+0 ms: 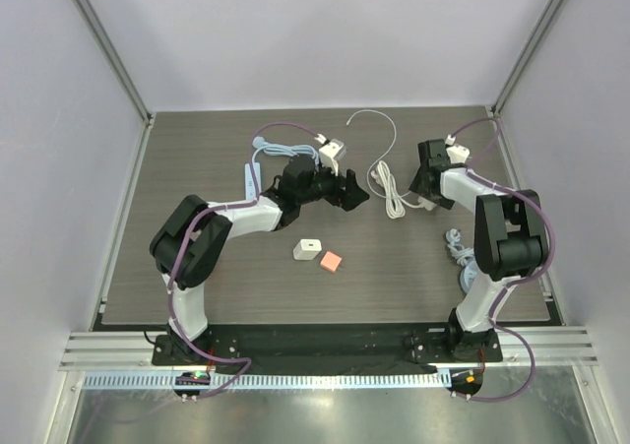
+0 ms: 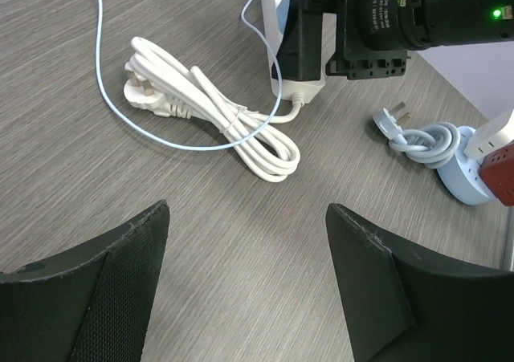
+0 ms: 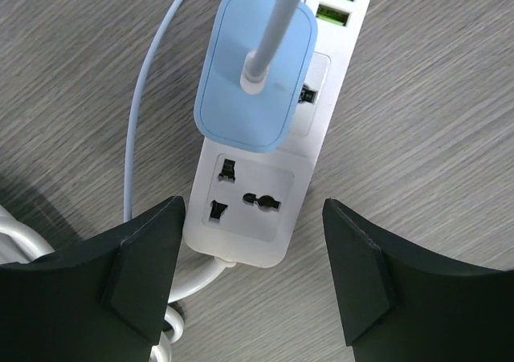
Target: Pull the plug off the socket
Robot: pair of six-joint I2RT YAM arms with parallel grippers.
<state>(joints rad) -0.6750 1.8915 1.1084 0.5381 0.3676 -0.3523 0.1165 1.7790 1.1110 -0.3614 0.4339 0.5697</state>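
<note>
The right arm bends forward at the table's right side, its gripper (image 3: 253, 217) pointing down, open, with one finger on each side of the power strip's (image 3: 249, 189) cord end. The blue plug (image 3: 255, 69) sits in the strip's middle socket, its lead rising toward the camera. The strip's long axis runs away from the gripper. The left gripper (image 2: 247, 217) hovers open near a coiled white cord (image 2: 217, 109).
</note>
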